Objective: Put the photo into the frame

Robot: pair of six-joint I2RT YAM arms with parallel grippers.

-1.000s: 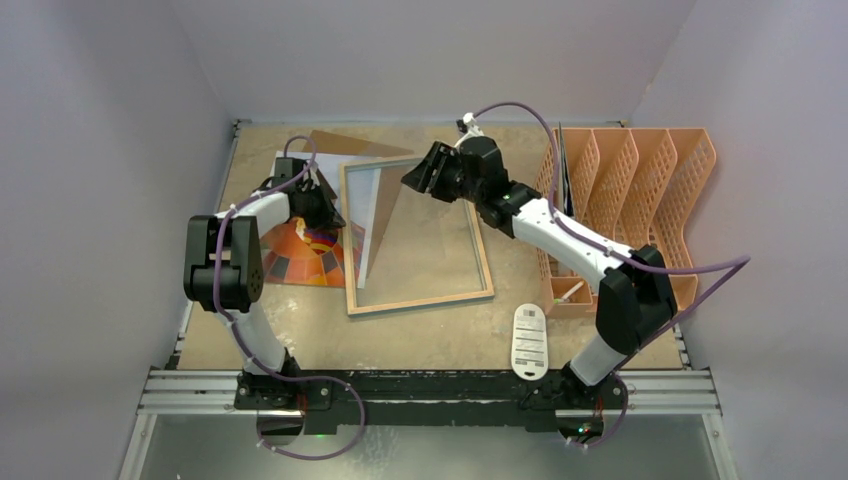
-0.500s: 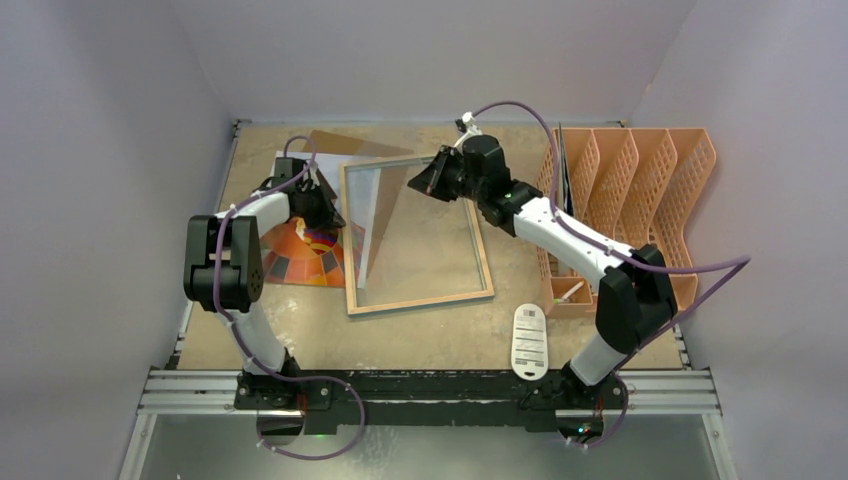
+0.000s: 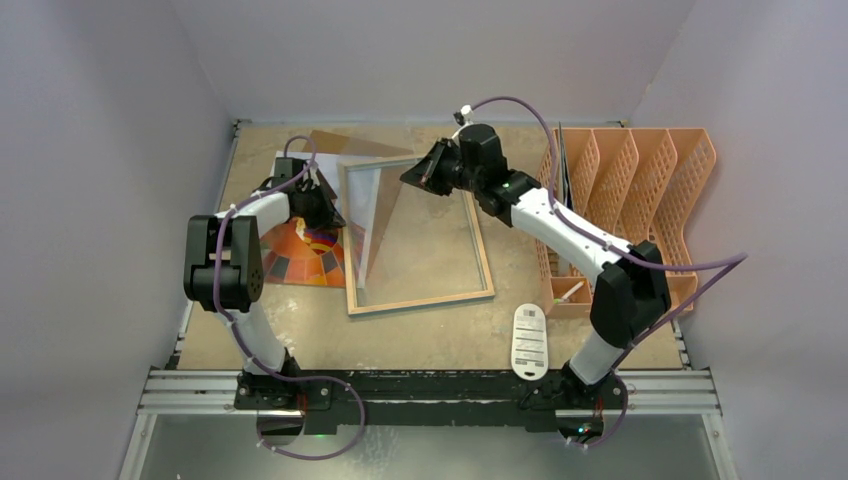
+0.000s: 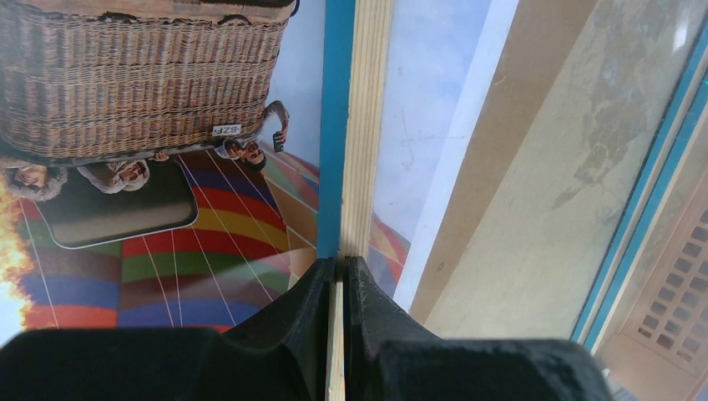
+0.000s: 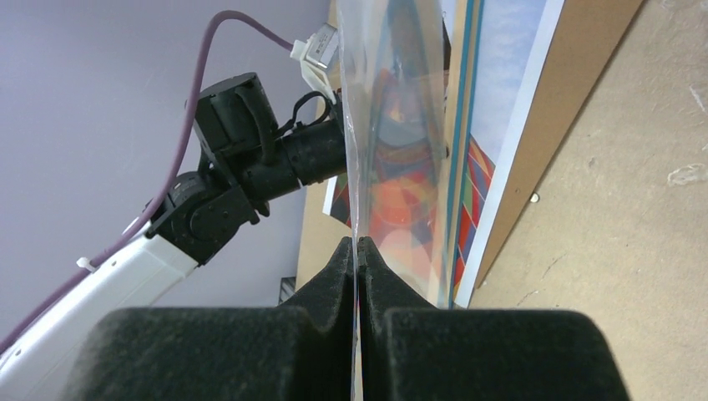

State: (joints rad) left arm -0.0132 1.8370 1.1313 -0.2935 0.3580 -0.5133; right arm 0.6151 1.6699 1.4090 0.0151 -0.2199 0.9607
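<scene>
The frame [image 3: 484, 262] lies wood side up in the middle of the table. My left gripper [image 3: 333, 214] is shut on its left border; in the left wrist view the wooden strip with its blue face [image 4: 357, 125] runs between the jaws of that gripper [image 4: 338, 271]. My right gripper [image 3: 412, 177] is shut on the far edge of the clear glass pane [image 5: 401, 100], whose thin edge sits between the pads of that gripper [image 5: 356, 249]. The photo [image 3: 300, 255] lies face up under the frame's left side, its basket and coloured balloon [image 4: 125, 167] showing.
A brown backing board [image 3: 345, 145] lies beneath the photo at the far left, its edge [image 5: 576, 100] showing in the right wrist view. An orange file rack [image 3: 640, 195] stands at the right. A white remote-like device [image 3: 529, 340] lies near the right arm's base.
My right gripper has shut on the pane's far edge and shifted slightly left. The left arm and the frame have not moved.
</scene>
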